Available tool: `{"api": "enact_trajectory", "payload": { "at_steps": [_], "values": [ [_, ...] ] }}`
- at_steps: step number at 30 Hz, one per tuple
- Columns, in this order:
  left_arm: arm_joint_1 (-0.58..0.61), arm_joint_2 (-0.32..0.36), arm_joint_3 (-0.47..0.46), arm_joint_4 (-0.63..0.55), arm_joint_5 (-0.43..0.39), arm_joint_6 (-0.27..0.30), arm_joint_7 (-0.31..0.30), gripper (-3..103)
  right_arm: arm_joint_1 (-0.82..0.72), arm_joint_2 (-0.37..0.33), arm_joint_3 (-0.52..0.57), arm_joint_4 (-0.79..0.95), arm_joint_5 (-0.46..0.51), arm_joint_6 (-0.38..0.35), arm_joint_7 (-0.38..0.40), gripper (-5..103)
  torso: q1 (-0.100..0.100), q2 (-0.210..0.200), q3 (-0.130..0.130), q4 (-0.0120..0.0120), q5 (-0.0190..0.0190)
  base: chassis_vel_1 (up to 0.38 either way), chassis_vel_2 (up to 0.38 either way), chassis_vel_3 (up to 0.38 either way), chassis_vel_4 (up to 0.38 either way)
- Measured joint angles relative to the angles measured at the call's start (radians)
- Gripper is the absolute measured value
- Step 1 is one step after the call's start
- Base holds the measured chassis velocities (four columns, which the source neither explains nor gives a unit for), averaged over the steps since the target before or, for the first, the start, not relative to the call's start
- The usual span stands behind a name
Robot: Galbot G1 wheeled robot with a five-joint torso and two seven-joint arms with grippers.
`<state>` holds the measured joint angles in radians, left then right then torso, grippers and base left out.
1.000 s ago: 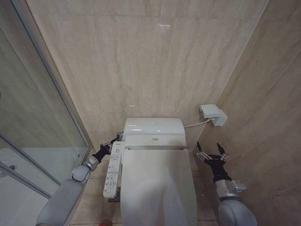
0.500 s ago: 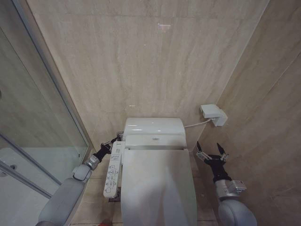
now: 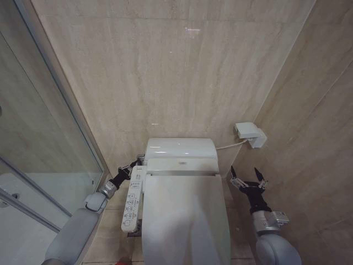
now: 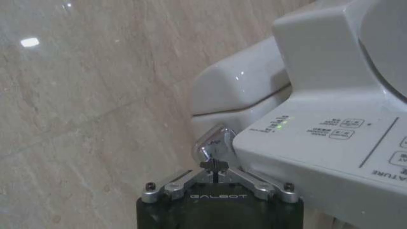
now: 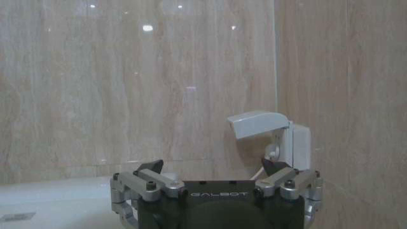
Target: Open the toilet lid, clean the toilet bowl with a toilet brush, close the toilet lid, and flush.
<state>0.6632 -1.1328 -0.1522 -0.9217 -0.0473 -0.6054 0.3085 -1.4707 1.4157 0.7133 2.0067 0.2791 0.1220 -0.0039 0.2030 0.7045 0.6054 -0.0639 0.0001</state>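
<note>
The toilet lid [image 3: 185,221] lies closed over the toilet bowl, which is hidden beneath it. My left gripper [image 3: 134,164] is at the left side of the white tank [image 3: 181,147]. In the left wrist view its fingers [image 4: 214,165] are shut together, their tip against the chrome flush lever [image 4: 212,144] beside the tank [image 4: 239,93]. My right gripper [image 3: 247,179] hangs open to the right of the toilet, near the wall, and its spread fingertips [image 5: 150,166] hold nothing. The toilet brush is out of view.
A long white control panel [image 3: 132,200] with buttons runs along the toilet's left side [image 4: 343,143]. A white wall socket with a flip cover [image 3: 249,134] [image 5: 270,131] sits on the right wall. A glass shower screen [image 3: 49,127] stands close on the left.
</note>
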Motion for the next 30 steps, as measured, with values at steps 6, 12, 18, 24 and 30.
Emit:
{"api": "enact_trajectory", "payload": {
  "at_steps": [6,12,18,24,30],
  "values": [
    [0.0,-0.005,-0.002,0.001,0.0,0.0,0.002,0,0.0,0.0,0.0,0.0,0.0,0.0,0.0,100,0.0,0.0,0.0,0.0001,0.0001,0.0,0.0,0.0,0.0],
    [0.0,-0.006,-0.005,0.001,0.0,0.0,0.007,0,0.0,0.0,0.0,0.0,0.0,0.0,0.0,100,0.0,0.0,0.0,-0.0002,0.0001,0.0,0.0,0.0,0.0],
    [0.031,-0.018,-0.049,-0.018,0.001,0.003,0.006,0,0.0,0.0,0.0,0.0,0.0,0.0,0.0,100,0.0,0.0,0.0,-0.0011,-0.0002,0.0,0.0,0.0,0.0],
    [0.14,-0.03,-0.145,-0.095,-0.001,0.035,-0.055,0,0.0,0.0,0.0,0.0,0.0,0.0,0.0,100,0.0,0.0,0.0,-0.0003,-0.0004,0.0,0.0,0.0,0.0],
    [0.258,-0.026,-0.243,-0.214,-0.018,0.059,-0.099,0,0.0,0.0,0.0,0.0,0.0,0.0,0.0,100,0.0,0.0,0.0,0.0003,-0.0003,0.0,0.0,0.0,0.0]
  ]
}}
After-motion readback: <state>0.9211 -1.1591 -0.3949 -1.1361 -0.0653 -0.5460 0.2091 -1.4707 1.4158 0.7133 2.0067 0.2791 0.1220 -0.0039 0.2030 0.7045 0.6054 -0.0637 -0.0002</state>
